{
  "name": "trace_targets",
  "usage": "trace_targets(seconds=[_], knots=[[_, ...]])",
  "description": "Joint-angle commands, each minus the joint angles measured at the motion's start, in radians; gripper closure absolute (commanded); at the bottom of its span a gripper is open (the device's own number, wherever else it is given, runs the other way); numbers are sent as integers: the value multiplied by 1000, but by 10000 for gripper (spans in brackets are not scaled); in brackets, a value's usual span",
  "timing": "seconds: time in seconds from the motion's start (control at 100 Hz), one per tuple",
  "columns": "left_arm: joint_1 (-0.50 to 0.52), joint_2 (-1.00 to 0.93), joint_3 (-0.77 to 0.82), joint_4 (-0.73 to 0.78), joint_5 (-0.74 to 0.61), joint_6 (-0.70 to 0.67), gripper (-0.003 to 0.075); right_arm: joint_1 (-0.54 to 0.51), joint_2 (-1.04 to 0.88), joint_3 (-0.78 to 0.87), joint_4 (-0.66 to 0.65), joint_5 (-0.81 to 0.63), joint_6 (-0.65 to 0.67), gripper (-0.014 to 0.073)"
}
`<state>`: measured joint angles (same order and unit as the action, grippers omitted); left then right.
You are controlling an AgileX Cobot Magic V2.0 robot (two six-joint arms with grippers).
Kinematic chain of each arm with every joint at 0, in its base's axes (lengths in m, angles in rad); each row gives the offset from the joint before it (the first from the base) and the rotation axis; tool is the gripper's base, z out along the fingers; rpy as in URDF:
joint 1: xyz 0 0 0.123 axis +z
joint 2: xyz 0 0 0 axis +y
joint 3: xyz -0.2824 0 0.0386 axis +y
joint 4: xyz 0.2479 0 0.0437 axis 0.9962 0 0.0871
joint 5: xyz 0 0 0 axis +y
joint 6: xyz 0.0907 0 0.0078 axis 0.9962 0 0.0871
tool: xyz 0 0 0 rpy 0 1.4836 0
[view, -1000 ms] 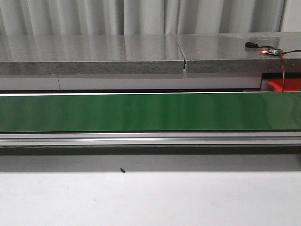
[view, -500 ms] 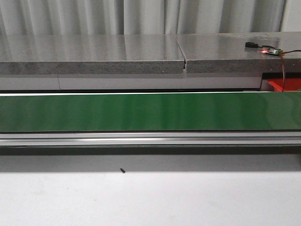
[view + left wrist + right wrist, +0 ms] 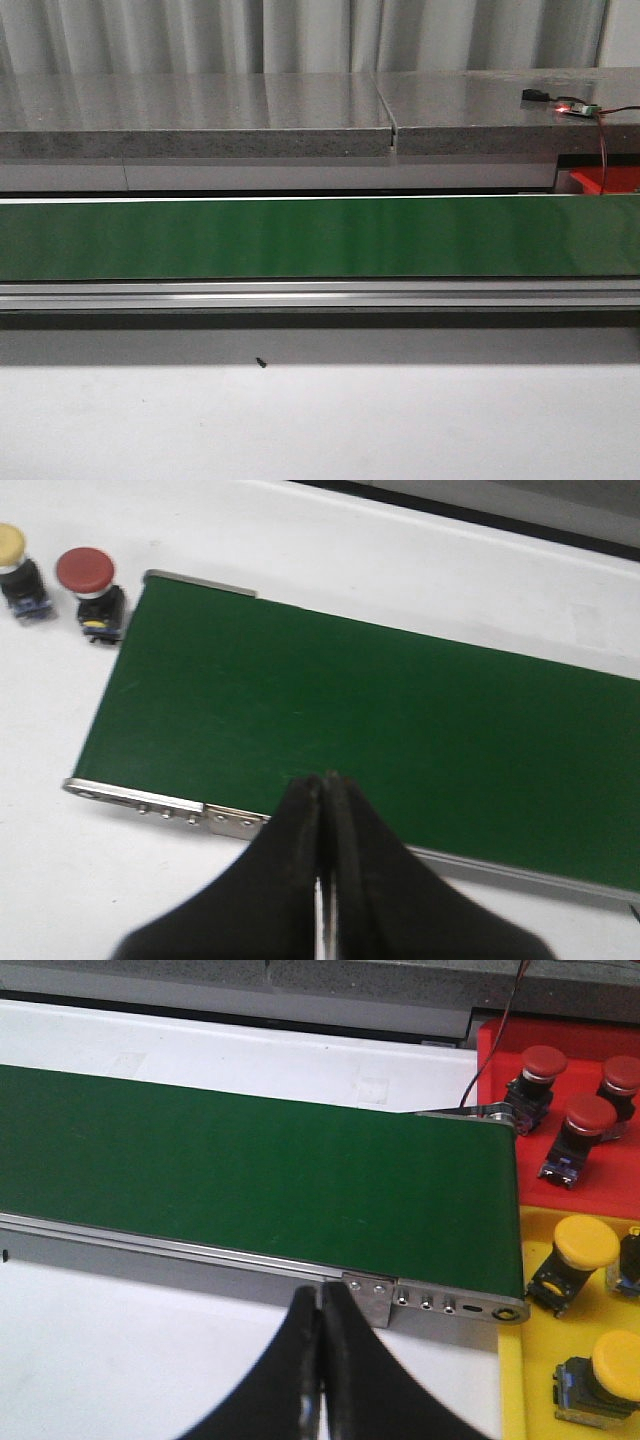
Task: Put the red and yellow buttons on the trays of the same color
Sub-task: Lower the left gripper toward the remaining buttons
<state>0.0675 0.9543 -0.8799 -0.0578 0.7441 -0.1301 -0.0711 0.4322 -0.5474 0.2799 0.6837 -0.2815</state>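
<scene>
My left gripper is clenched and empty, so I should open it wide above the red button (beside the green belt).

no readable text or labels

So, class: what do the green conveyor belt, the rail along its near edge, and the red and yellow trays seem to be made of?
Green conveyor belt: probably rubber or PVC, with a smooth, soft sheen and no weave showing.
Rail: most likely aluminium, silver with a brushed look and bright streaks.
Red tray and yellow tray: apparently moulded plastic, given their uniform saturated colour and slight gloss.
</scene>
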Motion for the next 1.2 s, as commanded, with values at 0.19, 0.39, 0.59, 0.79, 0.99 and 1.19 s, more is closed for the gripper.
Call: trace_targets(seconds=[0.19,0.39,0.59,0.79,0.99,1.19], knots=[[219,230,-199,-43,33,-18,573,1,5,-26,18,-69,-8,661],[294,382,-310,-76,61,-18,235,1,5,-26,18,-68,-8,661],[324,555,-434,-91,97,-63,240,1,5,-26,18,-68,-8,661],[324,755,-615,-97,205,-137,240,1,5,-26,18,-68,-8,661],[322,919,-792,-78,302,-266,240,1,5,-26,18,-68,-8,661],[322,1020,-911,-71,336,-356,240,1,5,-26,18,-67,-8,661]])
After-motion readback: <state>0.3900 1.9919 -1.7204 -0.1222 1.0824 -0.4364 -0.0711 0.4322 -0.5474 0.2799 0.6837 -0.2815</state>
